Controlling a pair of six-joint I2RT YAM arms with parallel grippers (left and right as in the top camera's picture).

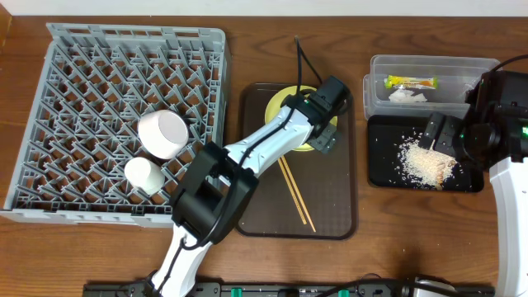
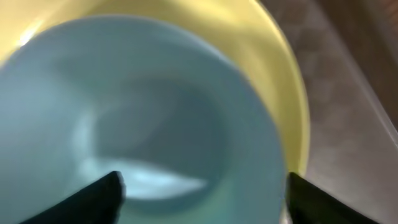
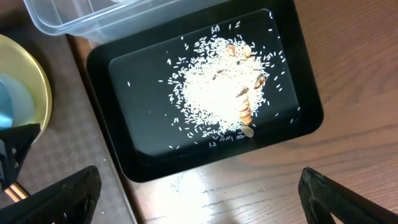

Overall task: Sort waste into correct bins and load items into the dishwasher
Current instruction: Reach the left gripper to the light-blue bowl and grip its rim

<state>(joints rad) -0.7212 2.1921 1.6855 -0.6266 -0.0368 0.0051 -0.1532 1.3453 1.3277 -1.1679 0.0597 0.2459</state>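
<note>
The rack (image 1: 107,115) fills the left of the table with a pinkish-white bowl (image 1: 165,134) on its pegs. The brown tray (image 1: 330,206) in the middle carries the plate (image 1: 276,103) at its far end, with the blue bowl (image 2: 124,124) sitting in it, and two chopsticks (image 1: 295,195) nearer. At the right, the far tub (image 1: 462,70) holds the wrapper (image 1: 412,82) and paper scrap (image 1: 404,96), and the black tray (image 3: 143,143) just near of it holds the rice (image 3: 211,93) — the left gripper (image 2: 205,186) hangs spread wide over the blue bowl, clamped on nothing, and the right gripper (image 3: 199,193) hangs spread wide and empty over the black tray.
</note>
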